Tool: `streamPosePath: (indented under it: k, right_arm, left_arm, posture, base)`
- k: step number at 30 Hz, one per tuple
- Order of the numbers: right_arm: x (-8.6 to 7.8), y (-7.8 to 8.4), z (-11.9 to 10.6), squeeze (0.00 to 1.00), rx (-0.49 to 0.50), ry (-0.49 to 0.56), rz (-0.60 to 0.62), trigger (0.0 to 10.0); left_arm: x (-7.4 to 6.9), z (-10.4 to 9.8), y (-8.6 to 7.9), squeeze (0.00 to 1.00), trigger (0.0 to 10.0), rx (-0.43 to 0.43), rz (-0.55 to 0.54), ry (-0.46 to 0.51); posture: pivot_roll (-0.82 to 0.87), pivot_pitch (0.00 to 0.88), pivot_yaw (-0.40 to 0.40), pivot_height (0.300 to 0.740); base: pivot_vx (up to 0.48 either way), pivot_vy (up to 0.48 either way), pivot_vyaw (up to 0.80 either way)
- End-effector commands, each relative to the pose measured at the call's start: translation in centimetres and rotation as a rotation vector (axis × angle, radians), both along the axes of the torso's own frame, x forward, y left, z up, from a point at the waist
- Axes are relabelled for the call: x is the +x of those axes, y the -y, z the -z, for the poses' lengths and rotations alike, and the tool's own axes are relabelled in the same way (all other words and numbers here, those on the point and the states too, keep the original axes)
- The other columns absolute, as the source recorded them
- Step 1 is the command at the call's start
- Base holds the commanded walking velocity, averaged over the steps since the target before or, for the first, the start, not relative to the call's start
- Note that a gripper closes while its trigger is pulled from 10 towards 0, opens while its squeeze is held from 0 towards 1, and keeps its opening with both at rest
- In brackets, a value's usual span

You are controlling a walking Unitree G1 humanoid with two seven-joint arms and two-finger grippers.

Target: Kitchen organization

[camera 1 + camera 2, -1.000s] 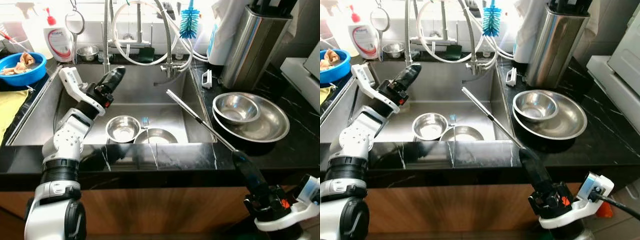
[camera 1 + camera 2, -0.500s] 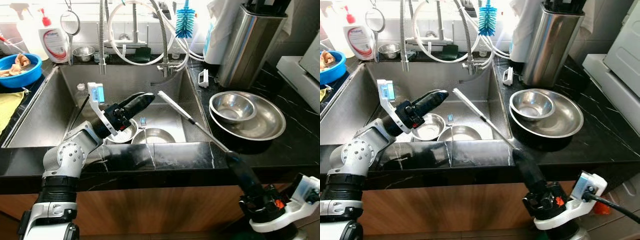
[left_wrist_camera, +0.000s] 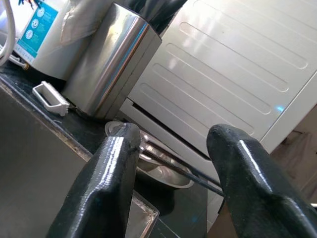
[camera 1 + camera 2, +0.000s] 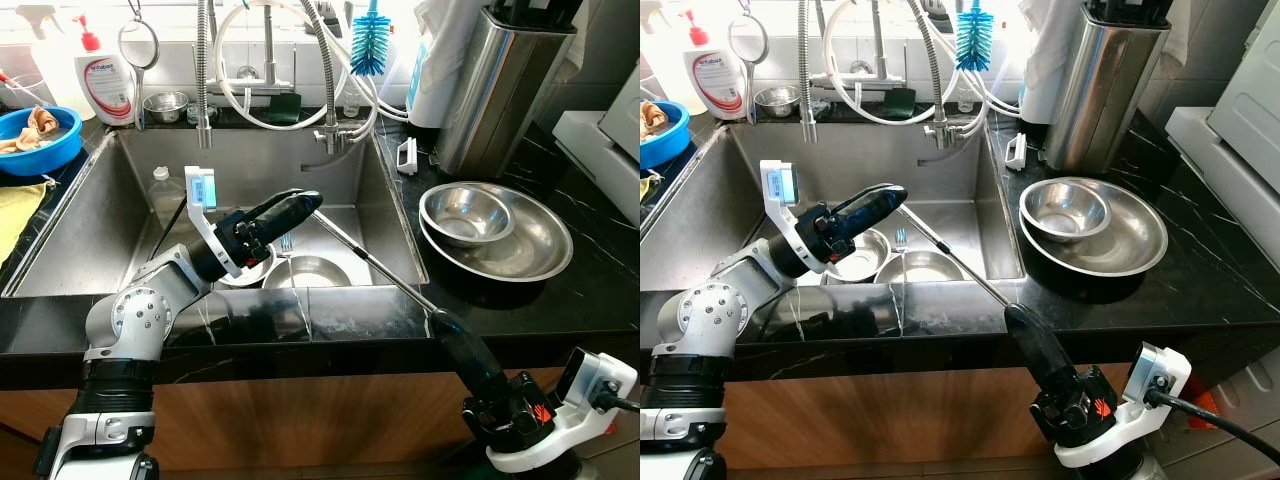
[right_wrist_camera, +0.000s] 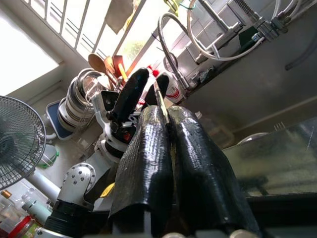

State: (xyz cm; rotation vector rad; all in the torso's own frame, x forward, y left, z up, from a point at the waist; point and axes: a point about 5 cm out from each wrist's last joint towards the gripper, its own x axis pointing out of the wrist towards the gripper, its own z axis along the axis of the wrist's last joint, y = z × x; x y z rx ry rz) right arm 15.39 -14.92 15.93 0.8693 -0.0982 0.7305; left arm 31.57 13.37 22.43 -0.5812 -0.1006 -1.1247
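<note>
Handover of two long metal rods point(image 4: 365, 256) is probably being set up over the sink point(image 4: 120, 225). Rods are being pinched at their near ends by the right end effector point(image 4: 1025, 335), fingers clenched on them, down at the front edge of the black worktop point(image 4: 600, 290); they are being angled up across the sink so their far tips are being offered to the other arm. Left end effector point(image 4: 290, 207) is being held over the basin with fingers spread apart, released, the rods passing between them in the left wrist view, nothing being gripped yet.

Counts: two rods; two steel bowls point(image 4: 470, 212) being nested on the worktop right of the sink, small inside large, likely already sorted; two more steel dishes point(image 4: 310, 270) being left on the sink floor with one fork point(image 4: 287, 243) between them, probably awaiting washing. One blue bowl point(image 4: 40, 140) is sitting at the far left, one soap bottle point(image 4: 108, 75) beside it, one blue bottle brush point(image 4: 372, 45) hanging by the tap.
</note>
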Motion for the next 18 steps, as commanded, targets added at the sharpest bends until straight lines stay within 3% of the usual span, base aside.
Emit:
streamPosePath:
  k: [1,18]
  right_arm:
    - [-0.1,-0.08,-0.45,0.0,-0.011,0.029,-0.007,10.0]
    - [0.34,0.03,-0.11,0.0,-0.044,0.027,0.008,10.0]
  left_arm:
    - [-0.37,-0.28,0.24,0.0,0.0,-0.006,0.027,0.008]
    - [-0.63,-0.33,0.53,0.0,0.0,-0.025,0.057,-0.01]
  posture:
    - [-0.01,0.054,-0.035,0.74]
    - [-0.01,0.037,-0.037,0.74]
  base:
    - [0.0,0.0,0.0]
    - [0.0,0.0,0.0]
